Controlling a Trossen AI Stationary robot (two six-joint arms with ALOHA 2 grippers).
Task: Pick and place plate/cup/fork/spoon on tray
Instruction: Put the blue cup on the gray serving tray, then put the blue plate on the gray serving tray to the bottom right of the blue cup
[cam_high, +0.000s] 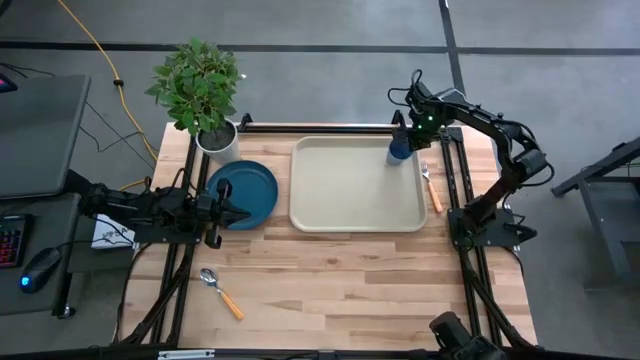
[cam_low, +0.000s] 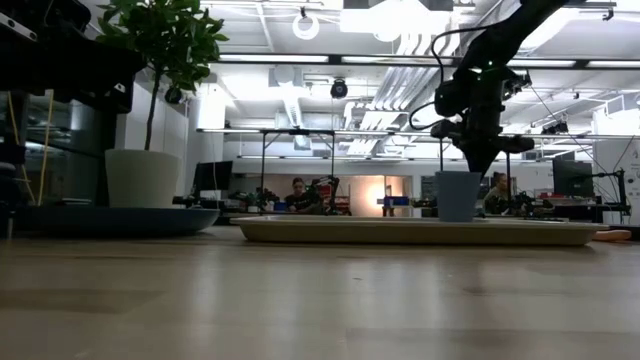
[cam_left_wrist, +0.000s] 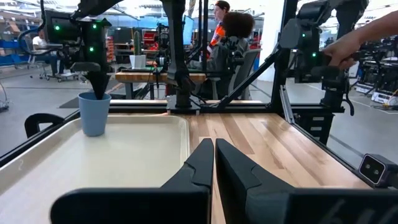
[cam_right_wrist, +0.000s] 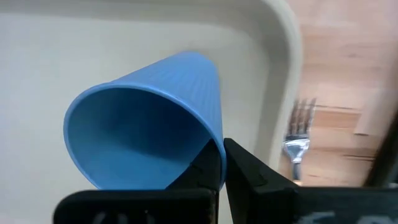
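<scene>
The light-blue cup (cam_high: 399, 151) stands upright in the far right corner of the beige tray (cam_high: 340, 205), with my right gripper (cam_high: 408, 135) shut on its rim from above. In the low view the cup (cam_low: 457, 196) reaches down to the tray's rim line. The orange-handled fork (cam_high: 431, 187) lies on the table just right of the tray. The dark blue plate (cam_high: 250, 185) lies flat left of the tray. The spoon (cam_high: 220, 292) lies near the table's front left. My left gripper (cam_high: 243, 213) is shut and level above the plate's near edge, touching nothing. My right gripper pinches the cup's wall at the rim (cam_right_wrist: 210, 148), one finger inside the cup and one finger (cam_right_wrist: 249, 171) outside. The fingers point steeply down from above. The cup stays upright below them; its base (cam_left_wrist: 94, 132) appears to be on the tray floor.
A potted plant in a white pot (cam_high: 217, 140) stands at the far left, behind the plate. A person's hand (cam_left_wrist: 351, 43) shows beyond the table's right side, near the right arm's frame. Bare wood lies between the spoon and the tray's near edge.
</scene>
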